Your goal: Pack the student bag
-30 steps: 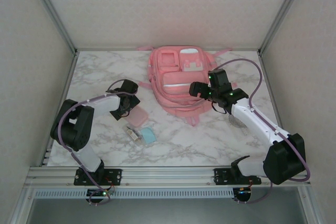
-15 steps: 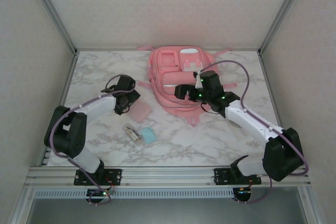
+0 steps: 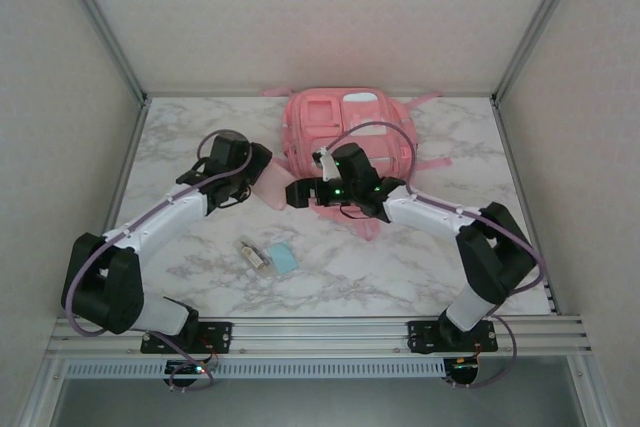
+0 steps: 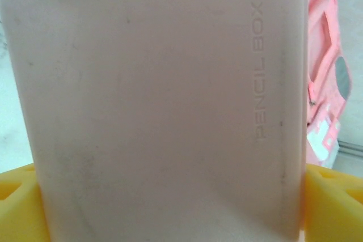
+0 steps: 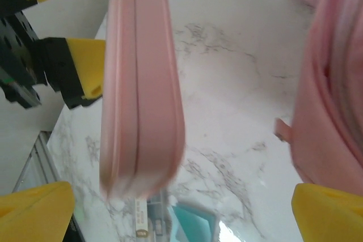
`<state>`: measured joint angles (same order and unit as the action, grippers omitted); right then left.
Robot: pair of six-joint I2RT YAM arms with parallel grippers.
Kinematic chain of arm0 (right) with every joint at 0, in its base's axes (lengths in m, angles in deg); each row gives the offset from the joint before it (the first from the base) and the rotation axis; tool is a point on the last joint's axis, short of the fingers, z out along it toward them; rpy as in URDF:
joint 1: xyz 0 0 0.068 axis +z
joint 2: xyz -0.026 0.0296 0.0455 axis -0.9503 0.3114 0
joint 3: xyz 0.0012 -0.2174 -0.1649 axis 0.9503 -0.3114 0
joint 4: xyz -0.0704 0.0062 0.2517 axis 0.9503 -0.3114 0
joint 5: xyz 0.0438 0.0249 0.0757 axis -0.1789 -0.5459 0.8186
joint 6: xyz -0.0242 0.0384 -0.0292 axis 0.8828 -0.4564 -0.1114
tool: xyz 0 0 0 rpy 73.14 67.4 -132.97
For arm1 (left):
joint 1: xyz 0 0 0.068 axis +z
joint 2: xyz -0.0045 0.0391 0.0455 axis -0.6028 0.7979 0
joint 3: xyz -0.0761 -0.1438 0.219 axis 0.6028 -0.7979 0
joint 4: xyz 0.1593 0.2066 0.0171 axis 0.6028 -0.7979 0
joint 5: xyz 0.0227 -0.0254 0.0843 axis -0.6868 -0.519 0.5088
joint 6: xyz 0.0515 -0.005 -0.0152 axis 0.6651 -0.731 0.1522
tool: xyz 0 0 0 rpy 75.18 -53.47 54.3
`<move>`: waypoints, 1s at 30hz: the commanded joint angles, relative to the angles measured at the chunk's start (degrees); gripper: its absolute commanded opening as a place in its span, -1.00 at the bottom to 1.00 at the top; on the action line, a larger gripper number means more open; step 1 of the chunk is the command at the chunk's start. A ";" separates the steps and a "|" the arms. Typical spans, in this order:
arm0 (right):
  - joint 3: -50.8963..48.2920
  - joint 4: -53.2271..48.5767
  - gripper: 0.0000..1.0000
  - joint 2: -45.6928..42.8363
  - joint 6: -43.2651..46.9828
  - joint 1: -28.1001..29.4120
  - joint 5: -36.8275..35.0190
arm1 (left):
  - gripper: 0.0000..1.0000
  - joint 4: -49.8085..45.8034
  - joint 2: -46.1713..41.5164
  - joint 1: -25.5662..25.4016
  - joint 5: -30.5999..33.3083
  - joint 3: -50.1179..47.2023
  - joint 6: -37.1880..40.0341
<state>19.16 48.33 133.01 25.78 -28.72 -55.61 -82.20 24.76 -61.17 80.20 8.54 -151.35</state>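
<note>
The student bag point(image 3: 318, 119), soft pink fabric, lies flat at the far middle of the marble table point(image 3: 180, 147); off its near-left edge the left gripper point(image 3: 258, 175) clamps a rigid, smooth-sided pencil box point(image 4: 164, 106) on edge, and the right gripper point(image 3: 300, 193), wide open and empty, should probably close squarely on its flat faces

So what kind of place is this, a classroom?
Probably not; it looks like a robot test booth. Plain white walls close in a marble-look table, a metal rail runs along its near edge, and the left arm and right arm are bolted there.
</note>
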 commanded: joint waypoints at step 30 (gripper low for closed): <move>-9.79 -3.14 -0.59 -16.92 -7.46 -15.59 -9.25 | 1.00 -9.46 5.38 -7.59 7.03 21.70 46.40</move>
<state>9.96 51.21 120.24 17.65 -40.94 -59.50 -87.46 26.42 -65.63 85.01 25.28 -120.06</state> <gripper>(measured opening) 0.335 0.997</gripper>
